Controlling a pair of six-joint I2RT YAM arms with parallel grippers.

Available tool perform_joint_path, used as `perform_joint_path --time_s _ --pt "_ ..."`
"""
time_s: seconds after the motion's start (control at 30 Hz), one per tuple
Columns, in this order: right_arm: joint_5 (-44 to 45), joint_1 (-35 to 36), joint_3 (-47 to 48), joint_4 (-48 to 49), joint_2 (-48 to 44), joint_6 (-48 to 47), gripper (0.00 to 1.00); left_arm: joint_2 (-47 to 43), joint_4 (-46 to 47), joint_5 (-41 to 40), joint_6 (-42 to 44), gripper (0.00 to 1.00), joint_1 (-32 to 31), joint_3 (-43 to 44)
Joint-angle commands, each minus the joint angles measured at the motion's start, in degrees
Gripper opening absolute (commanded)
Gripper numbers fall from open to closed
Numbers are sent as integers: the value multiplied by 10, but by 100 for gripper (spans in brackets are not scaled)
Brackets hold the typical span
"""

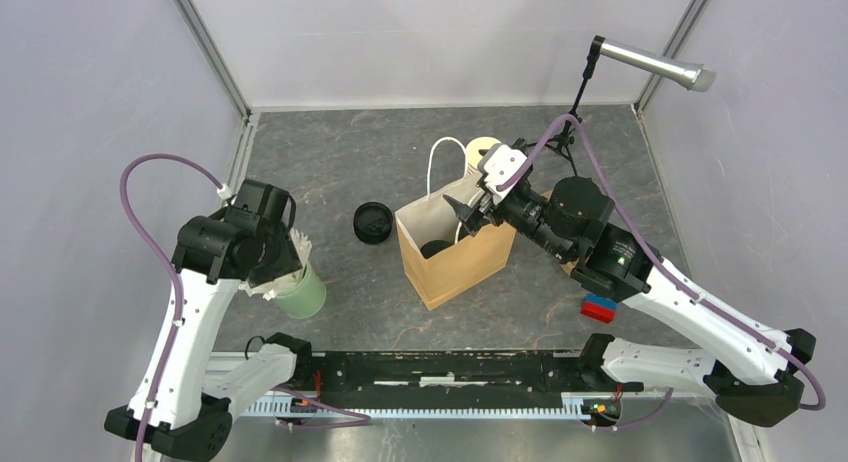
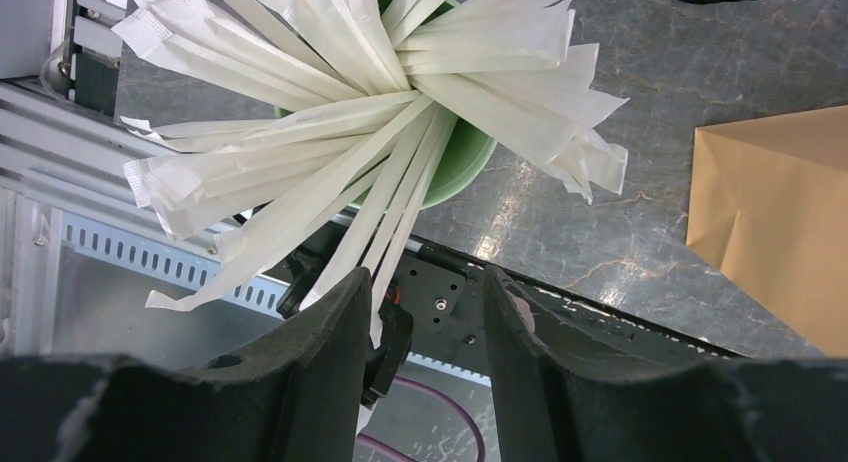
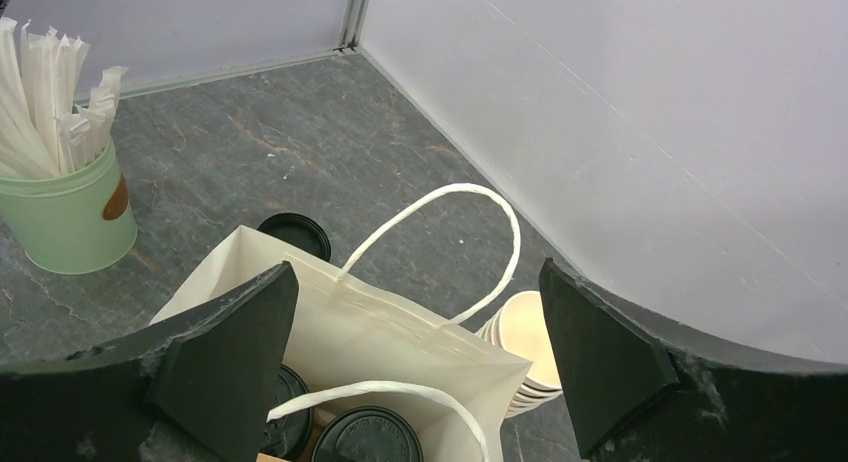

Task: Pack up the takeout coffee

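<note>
On the left, the left hand (image 2: 428,287) hung over a pale green round tub (image 2: 465,157) stuffed with white paper-wrapped straws (image 2: 400,82). Its fingers were partly spread with a clear gap between them. A few straw ends reached into that gap, but nothing looked pinched. To my eye the coffee itself was already packed and the step in hand was fetching a straw. The next move would call for closing on one wrapper only and lifting it out without dragging the bunch along.

Further right, a loose round black plastic lid (image 1: 372,223) lay on the grey stone-patterned tabletop (image 1: 330,162), near the upright brown paper bag with white cord handles (image 1: 455,257). Inside the bag sat the takeout coffee cups (image 3: 365,437), two side by side. Only their round black plastic lids showed; the paper walls were hidden. The right hand (image 3: 418,272) hovered over the bag's mouth, spread wide and empty. Behind the bag stood a stack of lidless cream paper cups (image 3: 525,347).
</note>
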Motion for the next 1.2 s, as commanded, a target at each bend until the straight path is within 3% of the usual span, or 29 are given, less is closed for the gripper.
perform_joint_path --time_s 0.0,0.2,0.5,0.53,0.73,1.03,1.17 --pt "1 -2 8 12 -7 5 98 -4 -40 -17 -3 53 4 -11" --pt "2 -2 -2 15 -8 5 98 0 -40 -9 5 45 4 -22" --pt "3 -2 -4 12 -8 10 98 -20 -40 -3 0 43 4 -50" --pt "2 -2 -4 12 -8 12 98 -19 -40 -4 -1 41 4 -49" --pt "1 -2 -4 11 -8 15 98 -5 -40 -29 18 3 4 -10" --pt "-1 -2 20 -5 1 3 98 -1 -39 -15 33 2 4 67" --pt "-13 -2 24 0 5 1 98 8 -40 28 72 2 4 116"
